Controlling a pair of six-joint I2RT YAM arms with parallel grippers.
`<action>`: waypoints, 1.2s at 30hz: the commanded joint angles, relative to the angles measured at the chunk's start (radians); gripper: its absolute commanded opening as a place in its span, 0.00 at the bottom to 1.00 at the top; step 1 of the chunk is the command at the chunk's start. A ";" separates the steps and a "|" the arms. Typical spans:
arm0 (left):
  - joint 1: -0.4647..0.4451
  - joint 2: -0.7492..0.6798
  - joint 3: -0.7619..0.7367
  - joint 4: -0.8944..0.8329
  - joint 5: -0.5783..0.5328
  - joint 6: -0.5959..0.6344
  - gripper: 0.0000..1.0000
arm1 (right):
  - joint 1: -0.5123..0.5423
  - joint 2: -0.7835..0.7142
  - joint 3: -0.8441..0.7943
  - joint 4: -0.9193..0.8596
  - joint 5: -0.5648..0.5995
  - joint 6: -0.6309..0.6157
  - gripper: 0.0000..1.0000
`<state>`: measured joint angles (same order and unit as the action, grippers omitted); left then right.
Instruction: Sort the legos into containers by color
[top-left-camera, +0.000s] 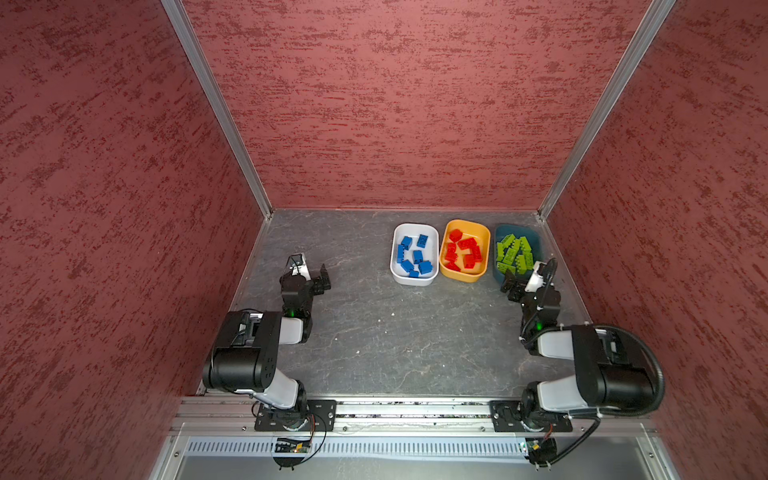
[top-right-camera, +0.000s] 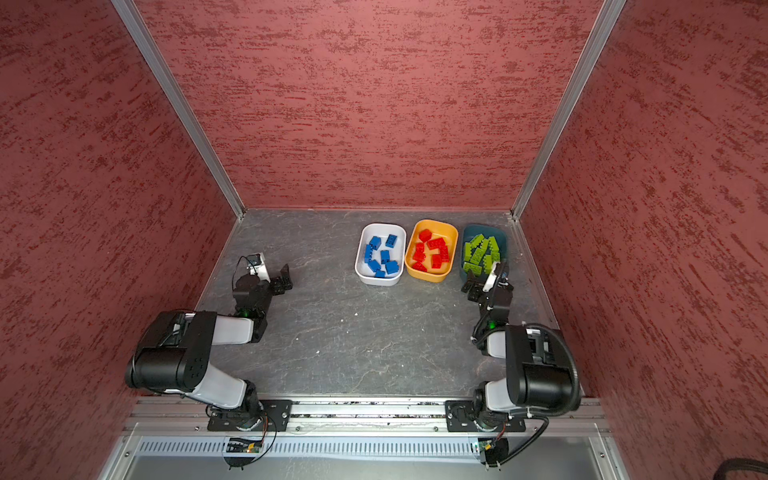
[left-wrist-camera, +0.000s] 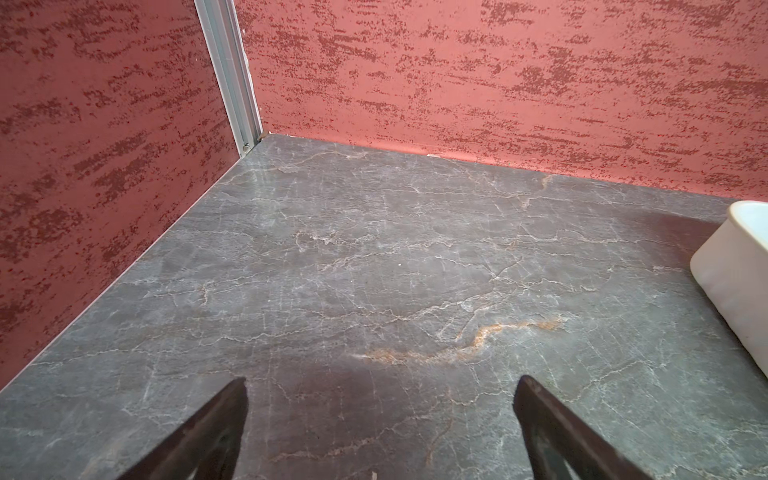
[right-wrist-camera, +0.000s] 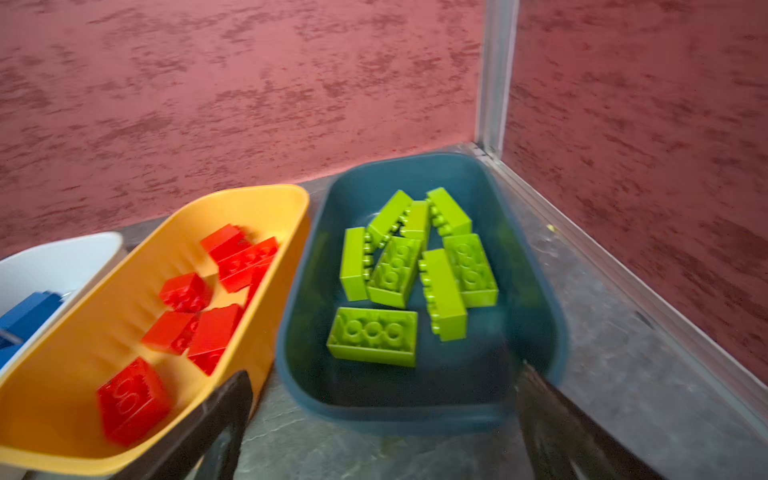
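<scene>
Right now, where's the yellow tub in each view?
Top view: yellow tub is the middle of the three tubs, far right of the table.
Top view: same spot.
Left wrist: not in it.
Right wrist: between the white tub and the teal tub, with red bricks inside.
Shared landmark: the white tub next to it. Only its corner shows in the left wrist view.

Legos (top-left-camera: 463, 251) lie in three containers (top-left-camera: 415, 281) side by side.

Blue legos (top-left-camera: 412, 255), white tub (top-left-camera: 414, 282); red legos (top-left-camera: 463, 251), yellow-orange tub (top-left-camera: 462, 276); lime legos (top-left-camera: 513, 253), teal tub (top-left-camera: 532, 239).
</scene>
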<state>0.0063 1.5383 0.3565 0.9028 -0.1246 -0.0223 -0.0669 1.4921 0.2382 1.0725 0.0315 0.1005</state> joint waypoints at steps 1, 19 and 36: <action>0.006 -0.006 0.006 0.023 0.005 -0.007 0.99 | 0.057 0.062 -0.015 0.209 0.056 -0.120 0.99; 0.005 -0.003 0.004 0.027 0.003 -0.007 0.99 | -0.021 0.051 0.047 0.066 -0.112 -0.076 0.99; 0.005 -0.003 0.004 0.027 0.003 -0.007 1.00 | -0.021 0.050 0.049 0.062 -0.111 -0.076 0.99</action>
<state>0.0063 1.5383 0.3565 0.9058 -0.1249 -0.0288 -0.0860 1.5471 0.2779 1.1088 -0.0666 0.0471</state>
